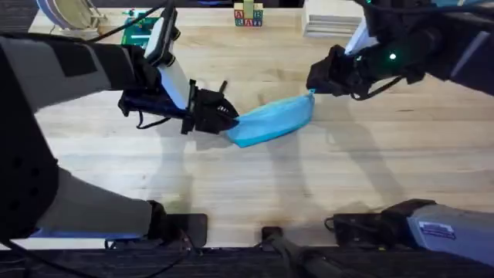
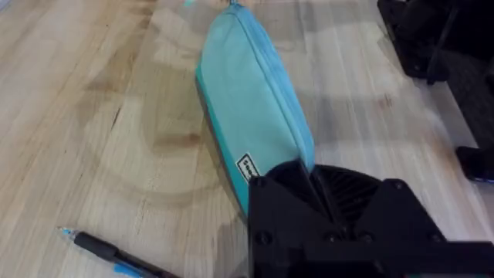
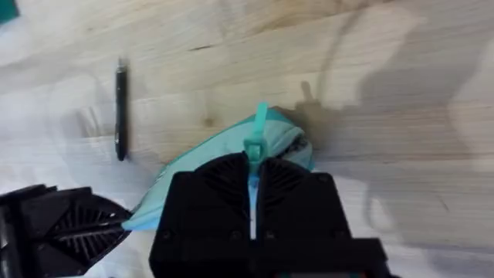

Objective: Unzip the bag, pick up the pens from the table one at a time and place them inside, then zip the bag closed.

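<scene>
Pale wood table (image 1: 255,185) is bare and wide below the light-blue pouch (image 1: 272,122), which lies slanted at frame centre. Left gripper (image 1: 230,120) is clamped on its lower-left end, and right gripper (image 1: 316,83) is pinched on the teal zipper pull (image 3: 255,135) at the upper-right end. A black pen (image 3: 120,110) lies apart on the wood.

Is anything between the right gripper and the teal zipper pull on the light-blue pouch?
Nothing visible. The right gripper sits at the soft light-blue fabric pouch's end, the teal zipper pull between its fingers. The left gripper holds the opposite end.
</scene>
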Motion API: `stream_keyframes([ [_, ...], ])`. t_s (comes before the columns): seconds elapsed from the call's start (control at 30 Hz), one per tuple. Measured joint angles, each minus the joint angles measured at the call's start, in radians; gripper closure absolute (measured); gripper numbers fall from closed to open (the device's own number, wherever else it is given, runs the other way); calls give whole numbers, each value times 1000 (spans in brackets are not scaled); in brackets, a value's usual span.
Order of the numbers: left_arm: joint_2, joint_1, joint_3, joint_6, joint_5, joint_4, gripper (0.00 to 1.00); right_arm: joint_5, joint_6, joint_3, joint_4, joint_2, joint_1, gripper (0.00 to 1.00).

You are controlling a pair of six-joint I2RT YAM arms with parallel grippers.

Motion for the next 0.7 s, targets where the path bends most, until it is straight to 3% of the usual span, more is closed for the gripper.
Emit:
stream_keyframes([
  [0.4, 0, 1, 0, 0, -2, -3, 960, -3, -10, 0, -16, -86, 20, 967],
  [0.7, 0, 0, 0, 0, -2, 0, 960, 2, -9, 0, -4, -72, 105, 967],
])
